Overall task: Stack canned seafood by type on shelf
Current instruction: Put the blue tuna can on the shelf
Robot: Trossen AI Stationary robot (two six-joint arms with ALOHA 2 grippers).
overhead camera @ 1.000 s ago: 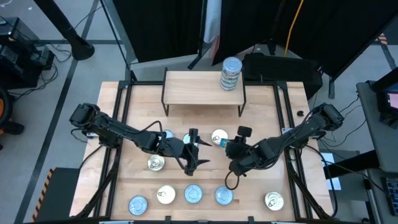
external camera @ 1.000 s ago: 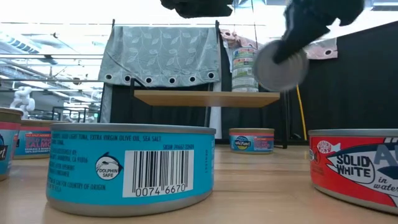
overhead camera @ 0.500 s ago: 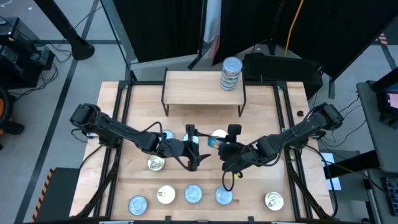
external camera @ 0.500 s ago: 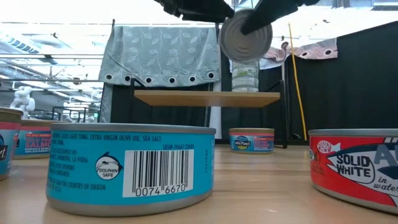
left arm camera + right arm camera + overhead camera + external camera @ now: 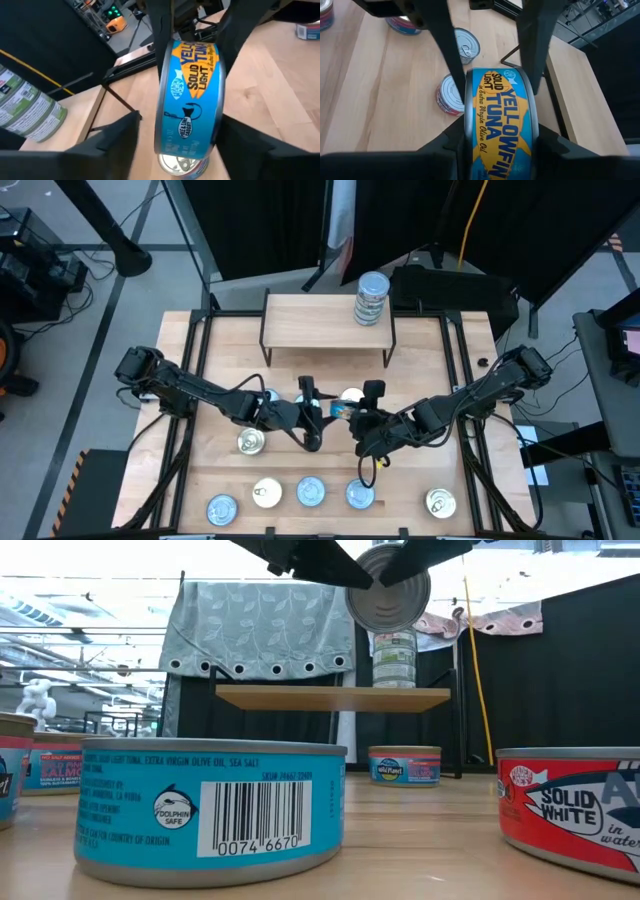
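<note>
The right gripper (image 5: 348,412) grips a flat round blue-labelled metal tuna tin (image 5: 501,131), held on edge in mid-air. The left gripper (image 5: 312,416) has its fingers spread around the same tin, not clearly clamped.

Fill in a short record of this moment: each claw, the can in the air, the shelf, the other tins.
right claw: shut on a blue tuna can, held on edge above the table
left claw: open, fingers on either side of the can, with gaps
shelf: one stack of tins on its right end
tins: several flat on the table, a row near the front edge
</note>
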